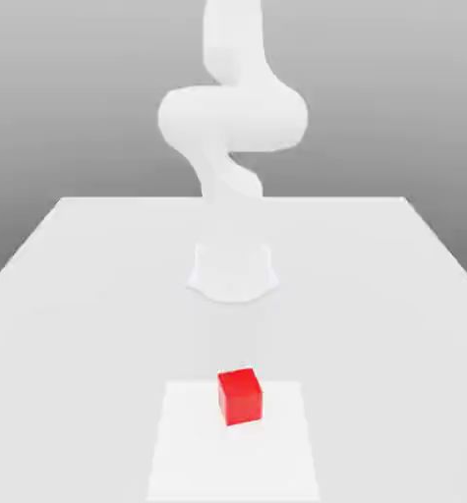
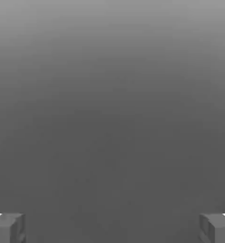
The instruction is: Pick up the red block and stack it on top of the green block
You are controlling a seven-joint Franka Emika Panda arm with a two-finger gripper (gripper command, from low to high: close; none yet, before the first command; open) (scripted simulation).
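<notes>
While one white arm (image 1: 232,128) rises behind, one red block (image 1: 240,396) sits on one white table (image 1: 394,324), gripper (image 2: 112,228) jaws wide, holding nothing.

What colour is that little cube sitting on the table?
Bright red, plain all over. The red block shows best in the exterior view, on the white table.

This was a bare simulated test space, not a real room: a plain white tabletop (image 1: 99,295) under a featureless grey backdrop, carrying a smooth white robot arm (image 1: 232,118).
</notes>
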